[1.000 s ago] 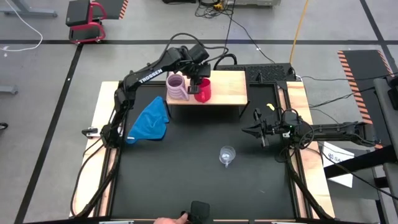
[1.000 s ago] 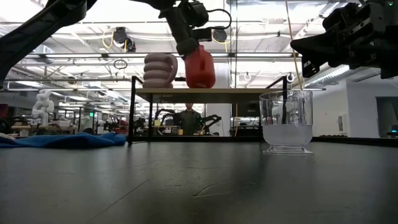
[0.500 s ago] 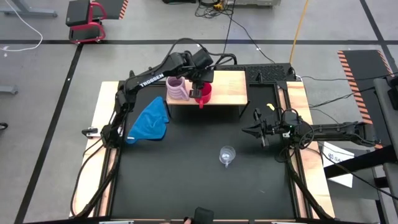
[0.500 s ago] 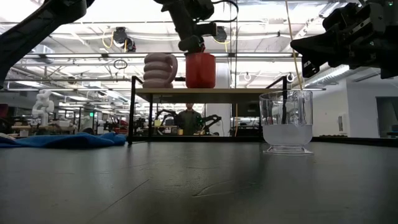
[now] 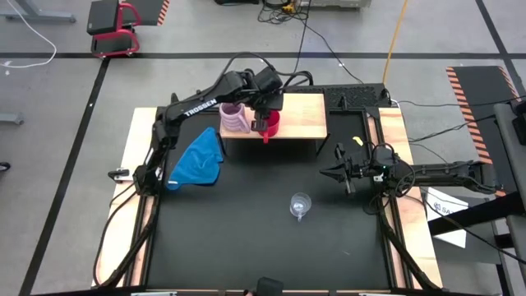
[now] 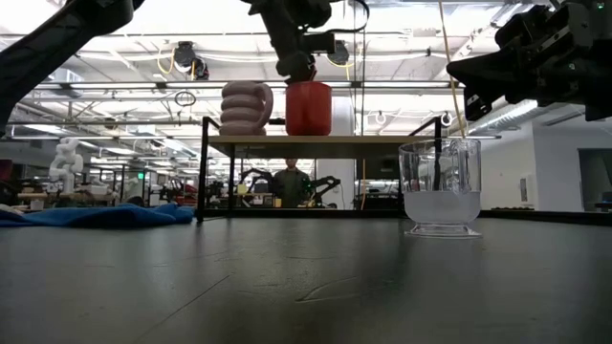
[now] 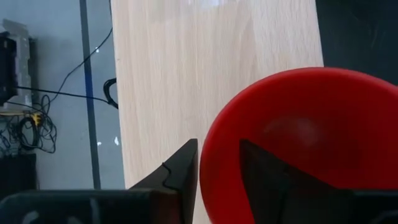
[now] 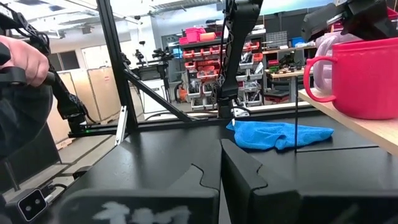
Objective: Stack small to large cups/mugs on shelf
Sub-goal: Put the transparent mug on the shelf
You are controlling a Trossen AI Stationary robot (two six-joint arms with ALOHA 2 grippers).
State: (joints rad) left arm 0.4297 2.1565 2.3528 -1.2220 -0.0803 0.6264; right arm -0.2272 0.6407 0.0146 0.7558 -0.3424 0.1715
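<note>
The red mug (image 5: 268, 124) stands upright on the light-wood shelf (image 5: 306, 115), close to its near edge, with its handle (image 5: 265, 138) toward the near side. My left gripper (image 7: 217, 148) comes down on the red mug (image 6: 308, 108) from above and is open around its rim. The ribbed lilac mug (image 5: 233, 117) stands on its base on the shelf just left of it. The clear glass cup (image 5: 301, 205) stands on the black table top, toward the near side. My right gripper (image 5: 339, 173) waits shut at the table's right, touching nothing. My left gripper has let go of the red mug's rim (image 7: 208, 163), one finger (image 7: 264, 177) still inside the mug and the other finger (image 7: 181, 174) outside its wall. The fingers come from above, slanting down. The mug stands upright, its base (image 6: 308, 132) seemingly on the shelf.
A blue cloth (image 5: 197, 159) lies on the table left of the shelf. The shelf stands on dark legs (image 6: 203, 172) at the table's far side, its right half bare. A person's hand (image 8: 22, 59) shows beyond the table's edge in the right wrist view.
My left gripper has tipped the red mug from a slant to upright and let go of its rim, so that it now stands on the shelf beside the lilac mug. The lilac mug, the glass cup and my right arm have kept still.
</note>
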